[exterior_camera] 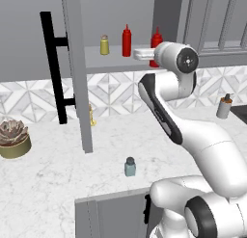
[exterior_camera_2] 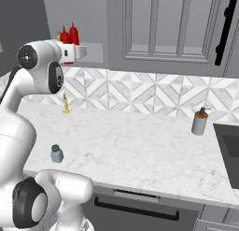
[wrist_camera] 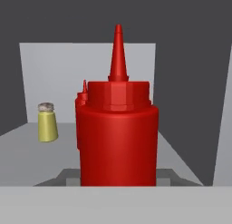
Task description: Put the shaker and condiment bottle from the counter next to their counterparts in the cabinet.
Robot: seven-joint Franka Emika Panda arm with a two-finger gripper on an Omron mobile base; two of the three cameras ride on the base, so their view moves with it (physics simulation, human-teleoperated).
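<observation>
My gripper (exterior_camera: pixel 150 54) pinched the condiment bottle (wrist_camera: pixel 118 137) low on its body; I judged it light, smooth plastic, squeezable. The yellow shaker (wrist_camera: pixel 47 122) stood beyond, leftward.

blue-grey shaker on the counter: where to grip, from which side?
Grip the shaker across its pale body, just below the dark cap. It stands upright and alone on the counter, so a descent from above or a level approach from the robot's side both look open.
</observation>
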